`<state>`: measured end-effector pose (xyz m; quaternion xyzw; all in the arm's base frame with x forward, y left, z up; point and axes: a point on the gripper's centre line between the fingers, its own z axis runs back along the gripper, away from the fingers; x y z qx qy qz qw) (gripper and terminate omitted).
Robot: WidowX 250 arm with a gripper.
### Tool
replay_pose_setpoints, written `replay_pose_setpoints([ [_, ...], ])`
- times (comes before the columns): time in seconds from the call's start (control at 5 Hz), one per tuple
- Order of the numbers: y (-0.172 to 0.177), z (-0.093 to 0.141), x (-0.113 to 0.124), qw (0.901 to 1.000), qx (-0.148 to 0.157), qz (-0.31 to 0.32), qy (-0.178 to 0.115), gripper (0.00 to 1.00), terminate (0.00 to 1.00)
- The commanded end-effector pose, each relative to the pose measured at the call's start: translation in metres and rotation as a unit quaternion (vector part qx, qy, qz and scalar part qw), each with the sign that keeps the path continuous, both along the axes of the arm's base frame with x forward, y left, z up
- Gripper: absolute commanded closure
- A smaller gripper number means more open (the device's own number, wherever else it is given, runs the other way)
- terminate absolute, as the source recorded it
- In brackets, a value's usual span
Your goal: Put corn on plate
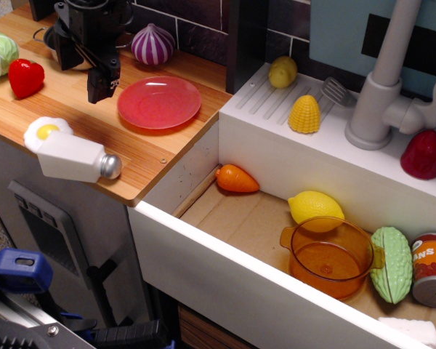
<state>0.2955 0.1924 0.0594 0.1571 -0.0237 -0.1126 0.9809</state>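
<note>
The corn (304,114) is a stubby yellow piece with bumpy kernels; it stands on the white ribbed drainboard (265,94) behind the sink. The pink-red plate (159,102) lies flat on the wooden counter (94,134), left of the sink, with nothing on it. My black gripper (102,86) hangs over the counter just left of the plate, far from the corn. Its fingers point down and look close together with nothing between them.
A dull yellow lump (283,71) and a spatula (337,91) lie by the corn. The sink basin holds a carrot (236,179), lemon (315,206), orange pot (332,257), green vegetable (392,265) and can (432,269). Salt shaker (74,158), egg (46,131), red pepper (25,77), onion (152,45) sit on the counter. The faucet (381,87) stands at right.
</note>
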Motion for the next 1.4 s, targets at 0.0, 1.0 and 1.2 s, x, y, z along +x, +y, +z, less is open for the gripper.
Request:
replay_pose_setpoints([
  [0.0, 0.000, 0.000, 0.000, 1.0000, 0.000, 0.000, 0.000, 0.00, 0.00],
  [1.0, -0.175, 0.038, 0.058, 0.9904, -0.013, 0.048, -0.129, 0.00, 0.00],
  [1.2, -0.187, 0.032, 0.069, 0.9864, -0.036, 0.044, -0.154, 0.00, 0.00],
])
